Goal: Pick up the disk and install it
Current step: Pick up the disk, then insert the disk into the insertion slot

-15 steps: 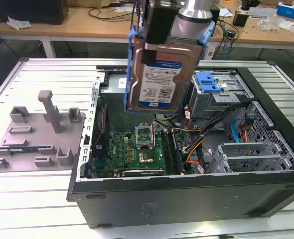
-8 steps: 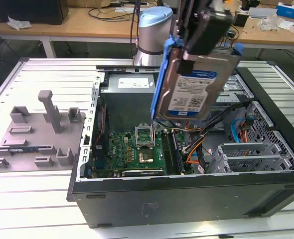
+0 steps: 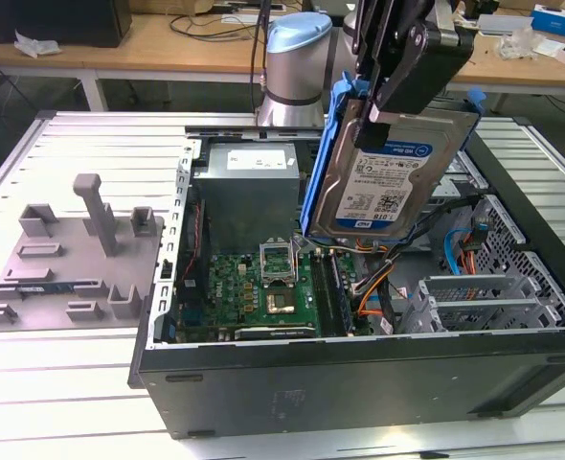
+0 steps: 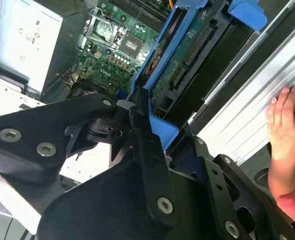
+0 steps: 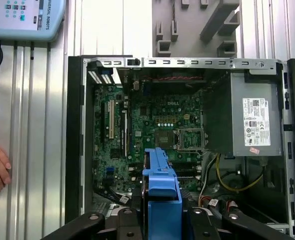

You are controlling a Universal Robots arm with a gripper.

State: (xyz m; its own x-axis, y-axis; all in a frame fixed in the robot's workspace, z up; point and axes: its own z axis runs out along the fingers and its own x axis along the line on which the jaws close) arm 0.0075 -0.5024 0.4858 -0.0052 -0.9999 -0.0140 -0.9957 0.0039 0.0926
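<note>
The claw grips the disk by its upper edge, tilted above the computer case.

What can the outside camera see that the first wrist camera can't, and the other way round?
Exterior view: the disk's white-and-blue label, held up in the robot's hand, and the arm's blue-capped joint. First wrist view: a person's fingers on the ribbed table and a grey control pendant. Both: the open computer case, its green board, the silver power box and the grey tray.
</note>
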